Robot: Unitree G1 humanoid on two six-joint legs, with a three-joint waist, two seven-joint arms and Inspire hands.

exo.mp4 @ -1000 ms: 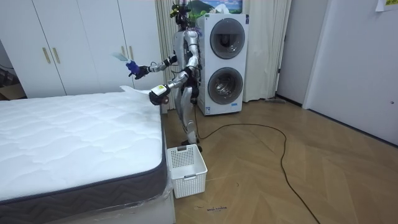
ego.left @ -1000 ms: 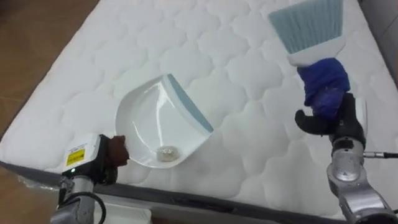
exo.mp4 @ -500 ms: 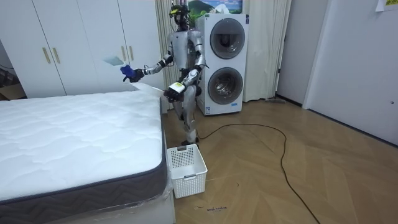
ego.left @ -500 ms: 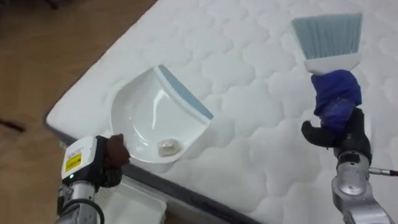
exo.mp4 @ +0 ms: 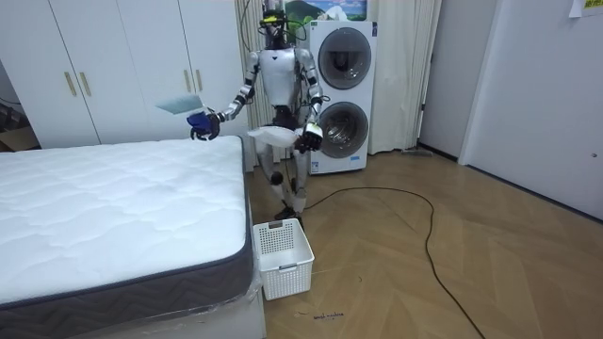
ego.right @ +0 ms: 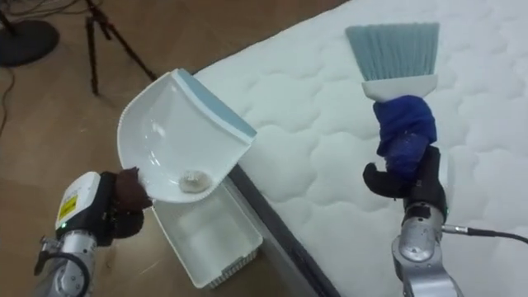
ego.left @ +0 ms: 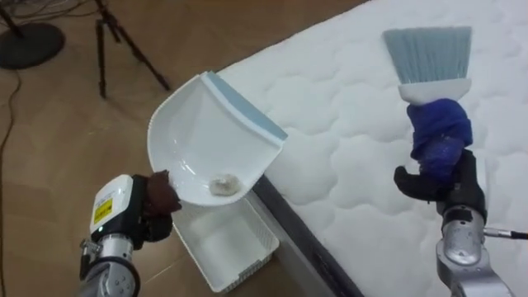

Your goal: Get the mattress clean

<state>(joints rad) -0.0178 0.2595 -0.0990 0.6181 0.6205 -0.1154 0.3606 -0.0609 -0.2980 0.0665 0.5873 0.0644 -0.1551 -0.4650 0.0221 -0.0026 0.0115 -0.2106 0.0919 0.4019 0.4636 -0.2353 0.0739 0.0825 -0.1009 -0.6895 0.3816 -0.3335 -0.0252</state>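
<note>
My left hand (ego.left: 147, 213) is shut on the handle of a white dustpan (ego.left: 211, 140) with a pale blue lip. A small crumpled scrap (ego.left: 221, 186) lies in the pan. The pan hangs past the bed's corner, above a white slotted basket (ego.left: 224, 243) on the floor. My right hand (ego.left: 437, 177) is shut on the blue wrapped handle of a brush (ego.left: 429, 62), held upright over the white quilted mattress (ego.left: 355, 124) with its pale blue bristles up. In the room view I stand by the bed's far corner, the dustpan (exo.mp4: 273, 137) held out in front of me.
A black tripod (ego.left: 115, 41) and a round stand base (ego.left: 29, 41) are on the wooden floor at upper left. Two stacked washing machines (exo.mp4: 339, 94) are behind me, white wardrobes (exo.mp4: 113, 71) to the room view's left. The basket (exo.mp4: 281, 257) sits by the bed's near corner.
I have turned away from the bed toward the floor. The dustpan has swung off the mattress and now hangs over the basket. The brush stays raised over the mattress.
</note>
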